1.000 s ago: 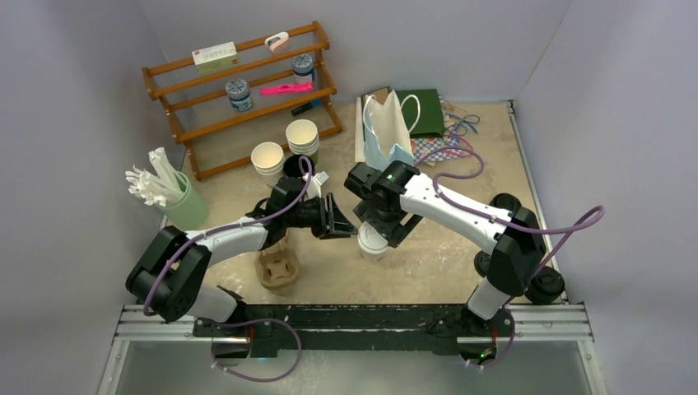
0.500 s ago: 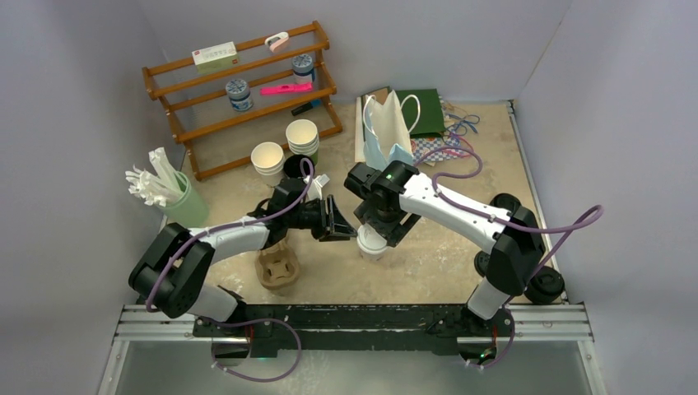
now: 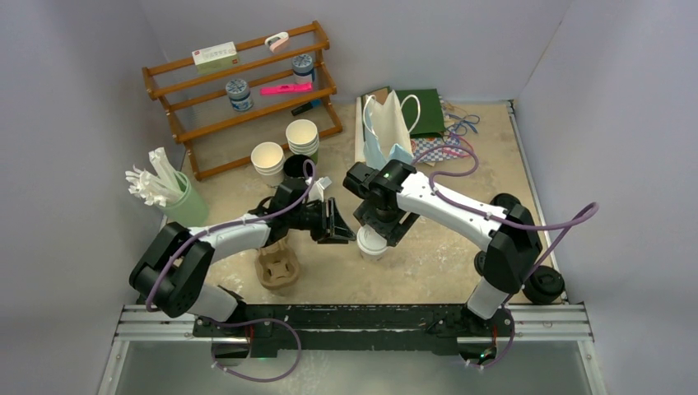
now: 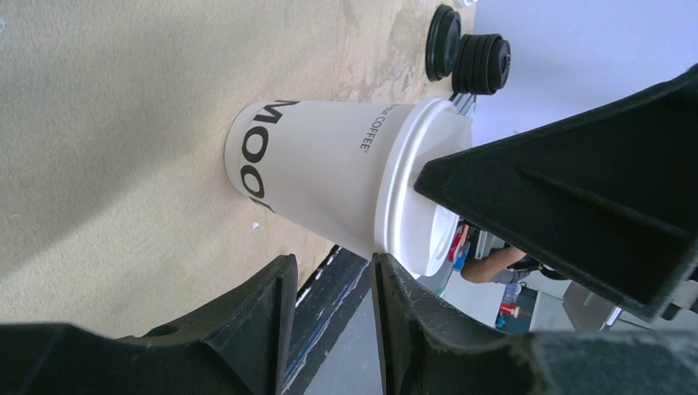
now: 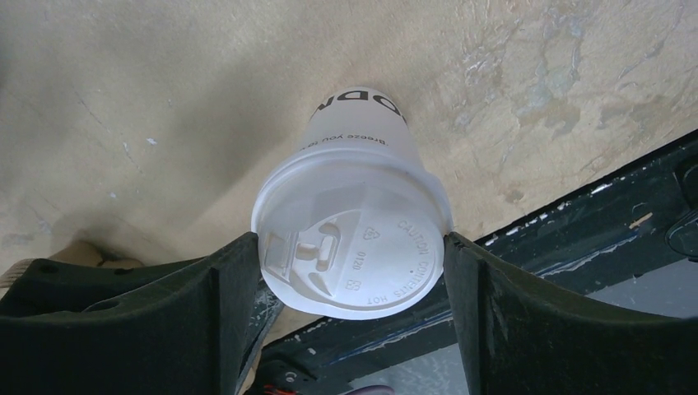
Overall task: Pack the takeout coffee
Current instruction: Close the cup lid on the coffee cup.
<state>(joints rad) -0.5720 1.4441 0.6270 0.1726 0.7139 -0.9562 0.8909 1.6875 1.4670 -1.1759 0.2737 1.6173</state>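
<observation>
The cream-white cup with a white lid (image 3: 372, 243) stands upright on the table, in front of the arms' middle. My right gripper (image 3: 375, 229) comes down over it. In the right wrist view, both fingers (image 5: 481, 296) press the rim of the lid (image 5: 354, 247). My left gripper (image 3: 349, 231) points at the cup from the left. Its jaws (image 4: 329, 271) stand a narrow gap apart with nothing between them, just short of the cup (image 4: 317, 177). A black cup (image 3: 293, 167) stands by the stacked cream cups, partly hidden by a cable.
The brown pulp carrier (image 3: 277, 268) lies under the left forearm. Stacked lidless cups (image 3: 302, 137), a wooden shelf (image 3: 247, 90), a green holder of stirrers (image 3: 186, 207) and a white paper bag (image 3: 387, 123) stand behind. Black lids (image 3: 545, 285) lie at the right.
The right arm's elbow has swung slightly left. The white cup and the left gripper have barely moved.
</observation>
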